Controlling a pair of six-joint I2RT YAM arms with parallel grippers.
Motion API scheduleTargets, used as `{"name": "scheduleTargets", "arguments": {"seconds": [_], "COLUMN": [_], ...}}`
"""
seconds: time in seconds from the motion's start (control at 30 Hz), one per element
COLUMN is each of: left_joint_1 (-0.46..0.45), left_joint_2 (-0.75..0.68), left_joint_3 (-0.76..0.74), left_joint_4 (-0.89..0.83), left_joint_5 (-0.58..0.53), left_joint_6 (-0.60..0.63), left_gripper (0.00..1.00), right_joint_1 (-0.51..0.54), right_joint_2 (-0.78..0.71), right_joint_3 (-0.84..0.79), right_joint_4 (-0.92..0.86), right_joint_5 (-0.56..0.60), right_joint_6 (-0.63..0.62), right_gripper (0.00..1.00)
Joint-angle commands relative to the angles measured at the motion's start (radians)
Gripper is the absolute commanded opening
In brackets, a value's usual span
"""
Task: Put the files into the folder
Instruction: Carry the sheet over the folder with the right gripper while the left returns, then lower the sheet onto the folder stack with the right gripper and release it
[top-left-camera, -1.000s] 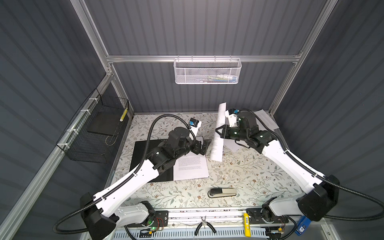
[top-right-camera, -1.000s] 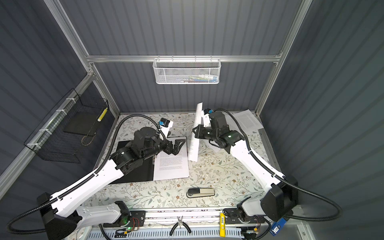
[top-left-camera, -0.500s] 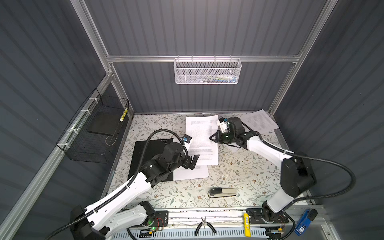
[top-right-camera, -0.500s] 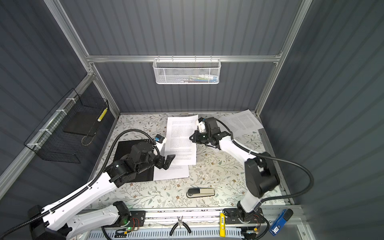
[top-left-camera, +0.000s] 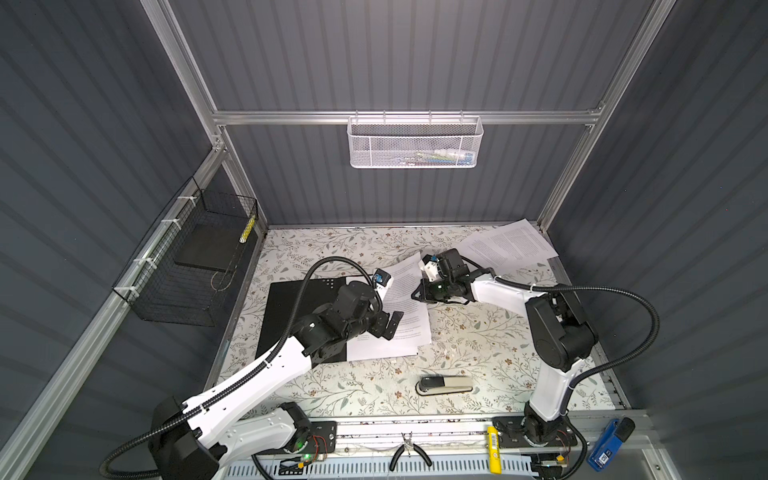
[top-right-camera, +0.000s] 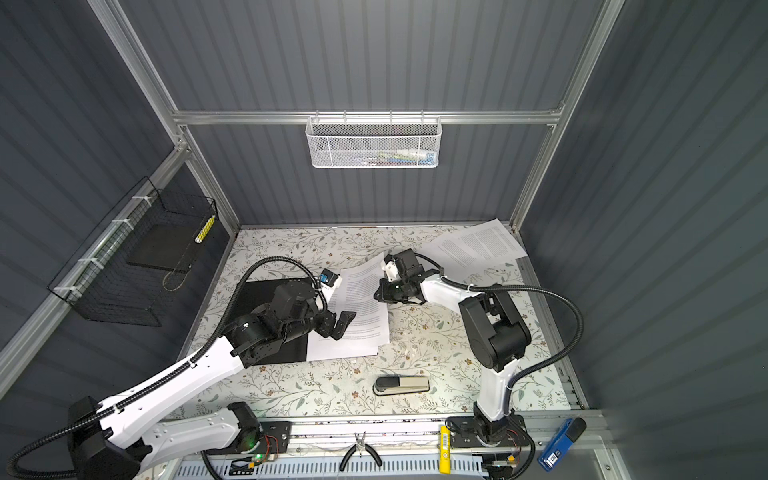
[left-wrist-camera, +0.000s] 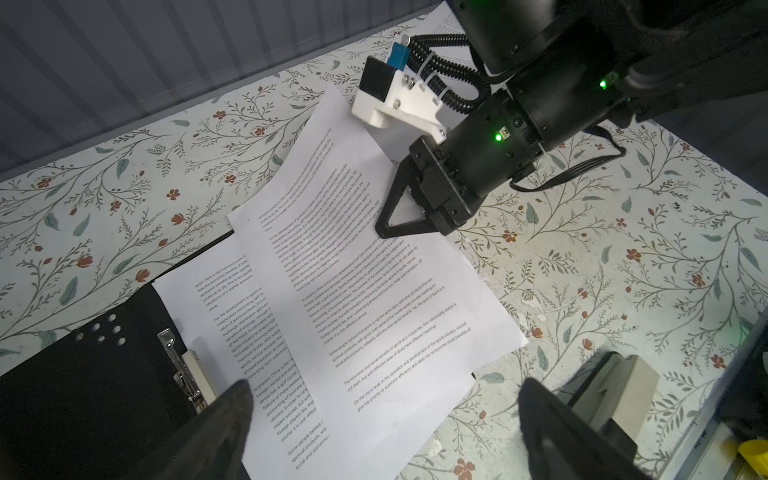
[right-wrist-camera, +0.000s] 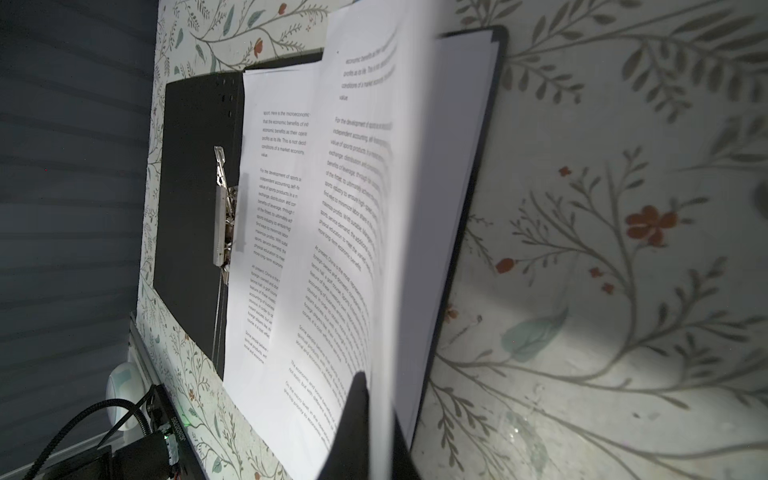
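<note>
One folder (top-left-camera: 282, 295): open flat beneath our left pincer (top-left-camera: 390, 325).
Held sheet (top-left-camera: 405, 307): askew over the filed sheet (top-left-camera: 382, 349), edge in our right pincer (top-left-camera: 417, 296); we square it before release.
Right pincer: clamped on that sheet.
Left pincer: spread wide, empty, hovering above both sheets.

The table cover (top-left-camera: 478, 345) is pale, printed with grey-green leafy twigs and small red-brown flowers. The folder (top-left-camera: 272, 332) is black. The sheets (top-left-camera: 409, 307) are white with black text. The stapler (top-left-camera: 444, 384) is grey over black. The hanging basket (top-left-camera: 415, 145) is white mesh.
</note>
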Motion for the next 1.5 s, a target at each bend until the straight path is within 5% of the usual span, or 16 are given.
{"name": "scheduleTargets", "arguments": {"seconds": [0.0, 0.57, 1.47], "left_joint_1": [-0.003, 0.107, 0.137], "left_joint_2": [0.022, 0.176, 0.22], "left_joint_3": [0.048, 0.143, 0.159], "left_joint_4": [-0.02, -0.231, -0.258], "left_joint_5": [0.036, -0.06, -0.051], "left_joint_6": [0.014, -0.09, -0.101], "left_gripper": [1.0, 1.0, 1.0], "right_joint_1": [0.014, 0.067, 0.103], "right_joint_2": [0.037, 0.148, 0.21], "right_joint_3": [0.03, 0.141, 0.192], "right_joint_4": [0.011, 0.021, 0.013], "right_joint_5": [-0.034, -0.073, -0.101], "right_joint_6": [0.005, 0.042, 0.049], "right_gripper": [0.0, 0.0, 0.0]}}
